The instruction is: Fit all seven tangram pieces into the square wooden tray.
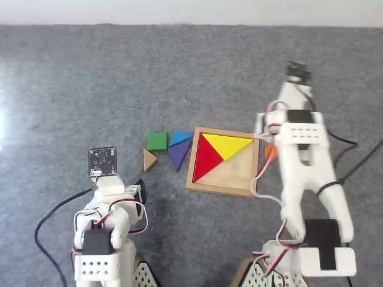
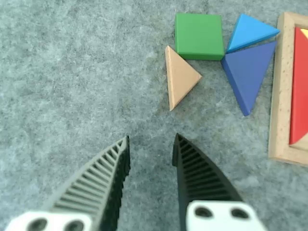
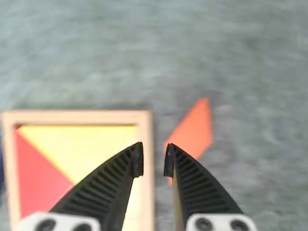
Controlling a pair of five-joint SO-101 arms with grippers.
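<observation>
The square wooden tray (image 1: pixel 239 182) holds a red triangle (image 1: pixel 206 159) and a yellow triangle (image 1: pixel 228 144). Left of it on the carpet lie a green square (image 1: pixel 157 141), a light blue triangle (image 1: pixel 180 138), a dark blue triangle (image 1: pixel 178 156) and a tan triangle (image 1: pixel 149 159). An orange parallelogram (image 3: pixel 193 130) lies just outside the tray's right rim (image 3: pixel 147 139). My right gripper (image 3: pixel 153 161) hovers over that rim beside the orange piece, narrowly open and empty. My left gripper (image 2: pixel 151 139) is open and empty, a short way from the tan triangle (image 2: pixel 180 77).
Grey carpet covers the table. The right arm (image 1: pixel 305 155) reaches along the tray's right side and partly covers the orange piece (image 1: pixel 270 152). The left arm (image 1: pixel 108 203) stands at the front left. Cables trail beside both arm bases.
</observation>
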